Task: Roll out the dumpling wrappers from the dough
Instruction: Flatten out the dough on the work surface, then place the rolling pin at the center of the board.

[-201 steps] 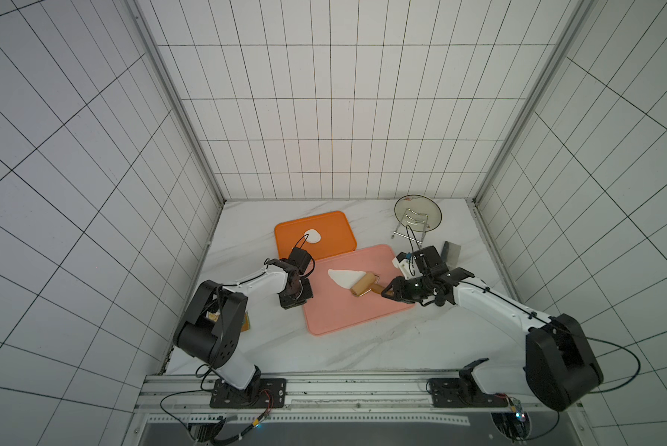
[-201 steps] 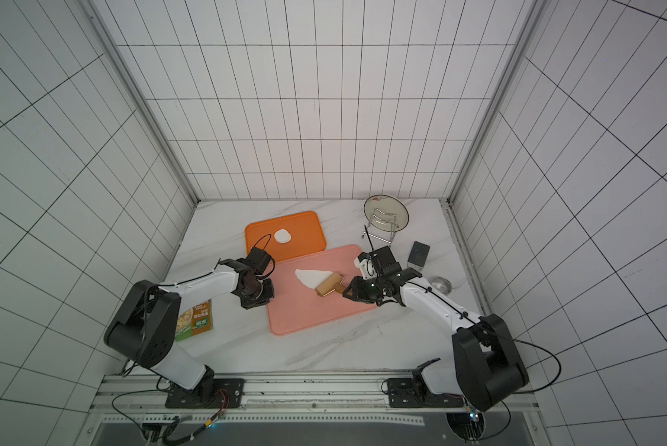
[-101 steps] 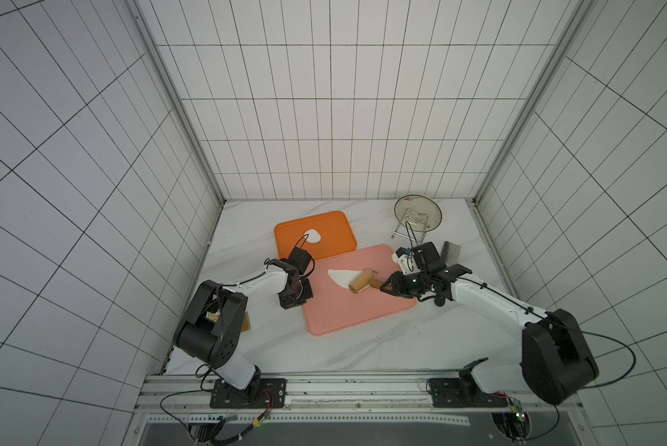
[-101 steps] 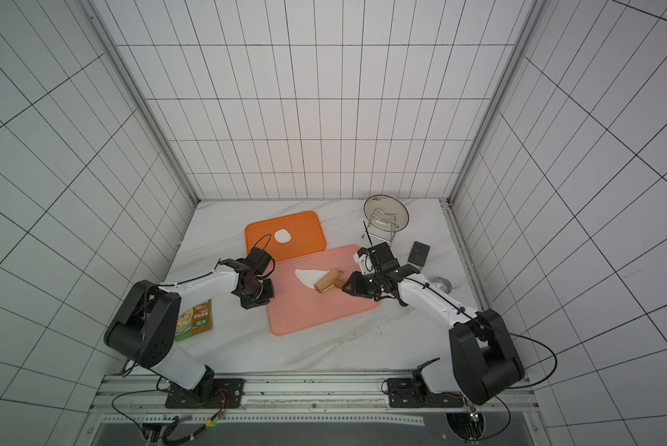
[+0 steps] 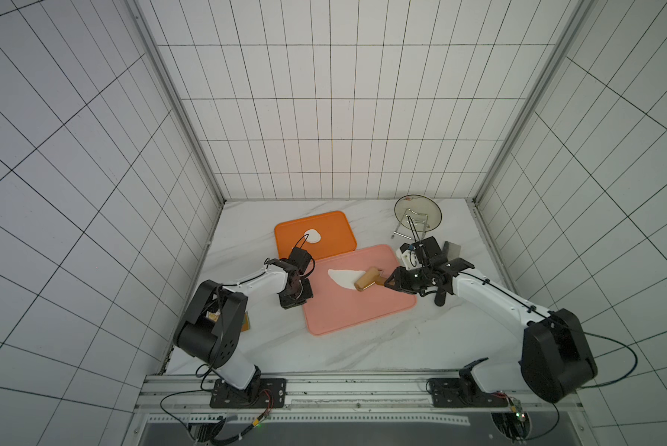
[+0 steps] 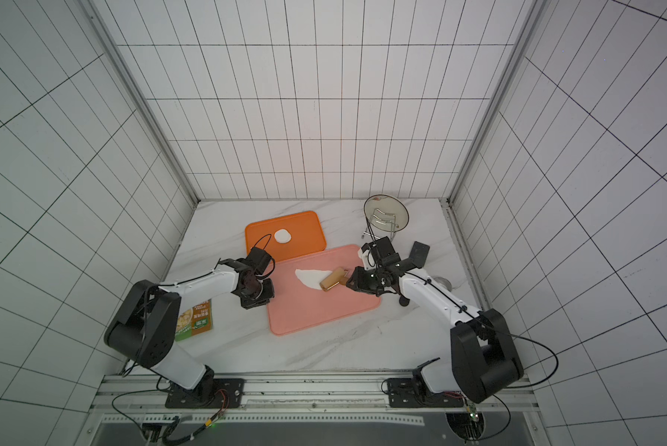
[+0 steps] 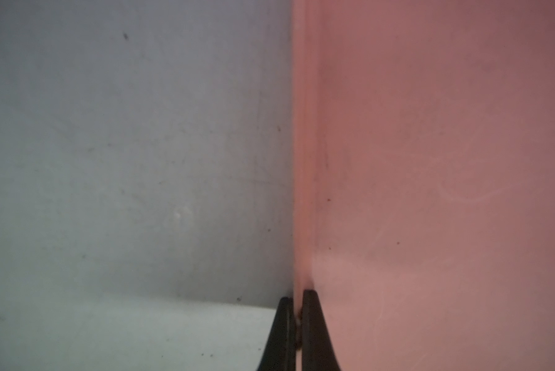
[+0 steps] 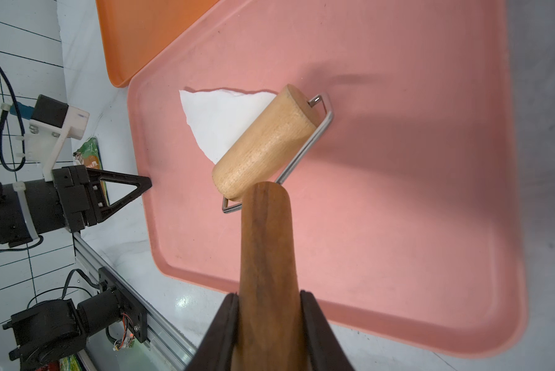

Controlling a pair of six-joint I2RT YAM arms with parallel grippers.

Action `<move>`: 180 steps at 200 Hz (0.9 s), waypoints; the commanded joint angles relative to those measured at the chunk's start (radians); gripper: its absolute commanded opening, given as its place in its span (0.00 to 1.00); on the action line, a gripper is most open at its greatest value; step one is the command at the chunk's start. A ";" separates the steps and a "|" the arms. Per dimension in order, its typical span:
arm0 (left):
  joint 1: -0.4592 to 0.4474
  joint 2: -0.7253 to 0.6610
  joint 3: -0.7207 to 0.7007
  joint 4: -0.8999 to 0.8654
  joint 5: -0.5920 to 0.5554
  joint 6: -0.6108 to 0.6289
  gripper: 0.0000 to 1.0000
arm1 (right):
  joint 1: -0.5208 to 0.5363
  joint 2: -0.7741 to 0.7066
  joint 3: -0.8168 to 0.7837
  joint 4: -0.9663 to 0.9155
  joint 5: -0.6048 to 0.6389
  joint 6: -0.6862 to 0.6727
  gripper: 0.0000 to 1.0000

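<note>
Little change from a second ago: clamps the roller (image 8: 263, 144) by its handle in the right gripper (image 8: 269, 302), its drum back on one end of the dough (image 8: 218, 119) on the pink tray (image 8: 398, 192) after a slight push forward, and pinches that tray's rim in the closed left gripper (image 7: 297, 305) as before. Shows a white round piece (image 5: 313, 235) on the orange tray (image 5: 336, 231), plus a glass lid (image 5: 417, 210), cleaver and printed box (image 6: 195, 320); hides some dough under the drum
</note>
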 commanded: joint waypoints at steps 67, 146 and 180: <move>0.010 -0.017 0.034 -0.029 -0.103 -0.003 0.00 | -0.236 -0.226 0.161 -0.231 0.154 -0.048 0.00; 0.010 -0.028 0.047 -0.049 -0.116 0.008 0.00 | -0.334 -0.147 0.061 -0.017 0.280 -0.001 0.00; 0.010 -0.029 0.026 -0.041 -0.117 0.002 0.00 | -0.332 -0.145 -0.029 0.089 0.305 0.034 0.00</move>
